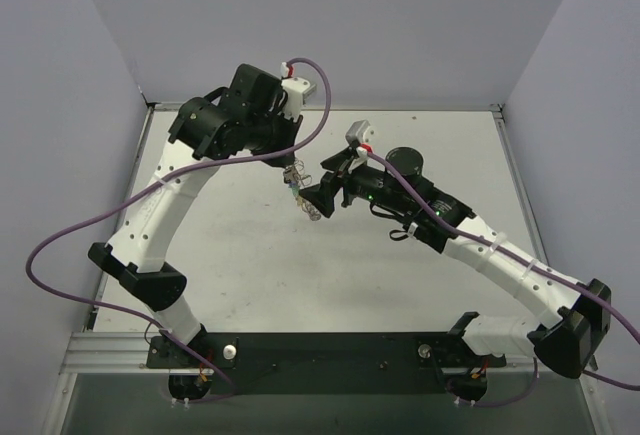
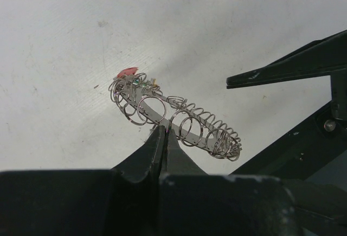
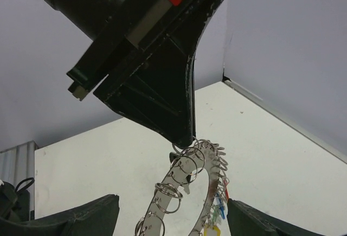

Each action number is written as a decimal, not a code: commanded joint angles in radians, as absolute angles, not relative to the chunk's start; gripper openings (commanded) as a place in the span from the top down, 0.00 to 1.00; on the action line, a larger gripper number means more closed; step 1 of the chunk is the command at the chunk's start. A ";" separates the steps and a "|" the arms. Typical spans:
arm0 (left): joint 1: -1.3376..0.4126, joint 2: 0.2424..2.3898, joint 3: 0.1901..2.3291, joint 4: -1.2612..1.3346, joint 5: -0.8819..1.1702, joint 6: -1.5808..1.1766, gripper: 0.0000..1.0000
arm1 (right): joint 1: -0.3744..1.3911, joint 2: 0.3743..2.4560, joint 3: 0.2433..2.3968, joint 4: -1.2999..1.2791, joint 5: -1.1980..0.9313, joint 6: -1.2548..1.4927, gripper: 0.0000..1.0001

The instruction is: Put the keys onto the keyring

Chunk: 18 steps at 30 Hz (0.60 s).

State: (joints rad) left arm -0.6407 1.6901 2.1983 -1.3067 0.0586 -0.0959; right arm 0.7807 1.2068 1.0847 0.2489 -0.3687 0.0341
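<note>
Left tool (image 2: 162, 138), jaws closed on the rim of the keyring (image 2: 179, 122), holds it in the air above the white desk (image 1: 250, 275). Right tool (image 3: 172, 217) stands open, one finger on either side of the ring's lower part and clear of it. The keys (image 3: 216, 214), with blue, green, yellow and red heads, hang bunched from the ring's lower edge.

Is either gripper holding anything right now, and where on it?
The left gripper pinches the keyring by its rim. The right gripper is open, holding nothing.
</note>
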 commanded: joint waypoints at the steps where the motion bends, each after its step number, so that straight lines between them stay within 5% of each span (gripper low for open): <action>1: -0.650 1.683 2.247 -1.290 0.072 -0.081 1.00 | 0.788 1.216 1.127 0.299 -0.374 0.008 0.20; 18: -0.653 1.644 1.877 -0.984 0.041 -0.133 1.00 | 0.724 1.092 0.962 0.319 -0.241 0.066 0.16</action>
